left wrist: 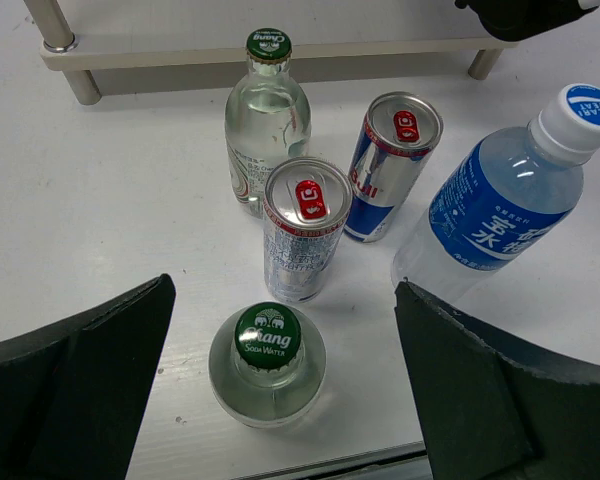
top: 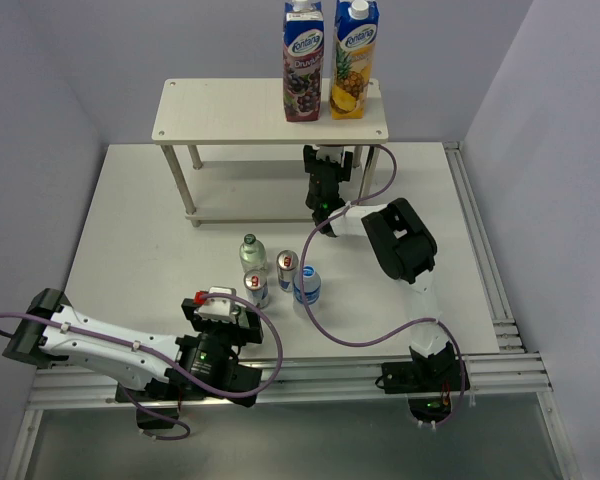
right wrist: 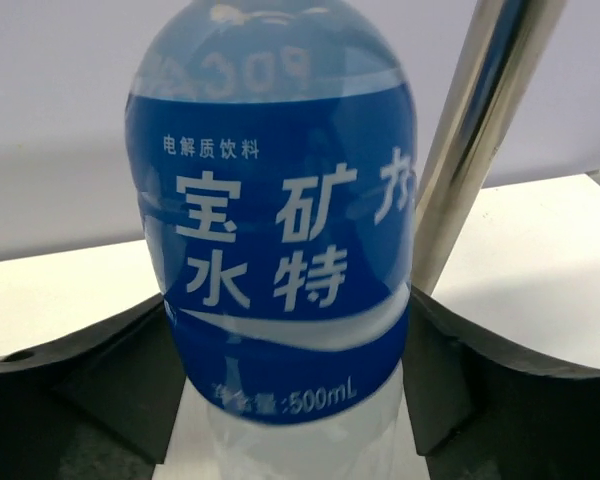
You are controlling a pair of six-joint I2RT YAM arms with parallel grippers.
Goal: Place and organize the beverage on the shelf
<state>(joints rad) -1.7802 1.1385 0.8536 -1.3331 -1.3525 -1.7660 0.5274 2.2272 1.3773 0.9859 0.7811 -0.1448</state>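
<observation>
My right gripper [right wrist: 285,385] pinches a water bottle [right wrist: 278,250] at the lower tier of the shelf [top: 230,112], just beside a post [right wrist: 480,130]. I judge the placing is in hand; next, release it upright. My left gripper [left wrist: 280,400] hangs spread around the near glass bottle [left wrist: 268,362].

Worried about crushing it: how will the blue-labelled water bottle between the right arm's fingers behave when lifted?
The water bottle looks like thin clear plastic, so it probably dents under a hard squeeze. Its label reads 500mL, so likely weighty if full. The glossy label may slip against the fingers.
</observation>
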